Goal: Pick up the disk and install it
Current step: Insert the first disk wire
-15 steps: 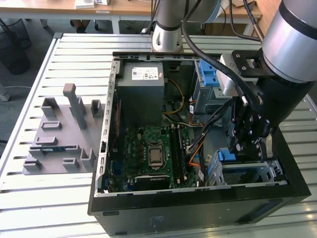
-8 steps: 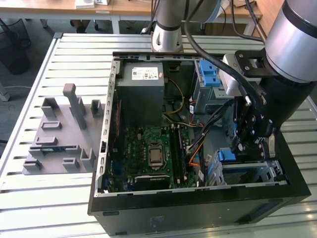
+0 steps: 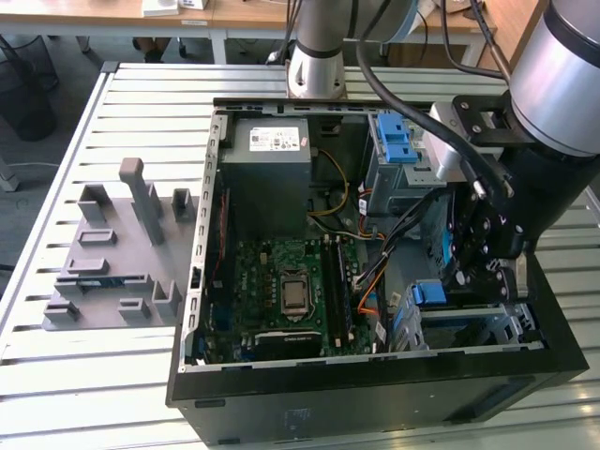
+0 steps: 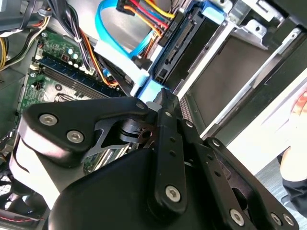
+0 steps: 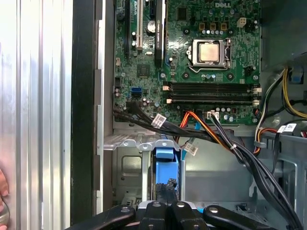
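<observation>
Edgewise, the disk (image 5: 166,160) shows its blue carrier frame between the jaws.

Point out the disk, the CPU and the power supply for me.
disk (image 5: 166,160), first wrist view, on its blue carrier frame.
CPU (image 5: 210,51), first wrist view, on its metal lid.
power supply (image 3: 272,169), exterior view, on its grey face.
</observation>
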`<act>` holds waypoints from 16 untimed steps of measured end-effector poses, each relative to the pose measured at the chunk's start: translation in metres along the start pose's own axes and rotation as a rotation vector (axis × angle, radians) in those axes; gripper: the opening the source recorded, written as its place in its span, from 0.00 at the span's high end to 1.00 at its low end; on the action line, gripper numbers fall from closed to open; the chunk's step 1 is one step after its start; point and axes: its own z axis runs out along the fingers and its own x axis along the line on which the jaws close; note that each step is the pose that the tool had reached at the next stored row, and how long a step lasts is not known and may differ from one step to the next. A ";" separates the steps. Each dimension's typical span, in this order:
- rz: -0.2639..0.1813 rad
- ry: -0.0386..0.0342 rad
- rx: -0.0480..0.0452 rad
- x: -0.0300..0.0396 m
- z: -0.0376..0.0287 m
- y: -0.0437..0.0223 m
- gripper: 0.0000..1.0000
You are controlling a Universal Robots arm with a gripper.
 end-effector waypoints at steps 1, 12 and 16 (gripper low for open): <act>0.000 0.0001 0.0000 0.0000 0.0000 -0.0015 0.89; 0.000 0.0001 0.0000 -0.0002 -0.0002 -0.0134 0.89; 0.000 0.0000 0.0007 -0.0003 -0.0030 -0.0135 0.89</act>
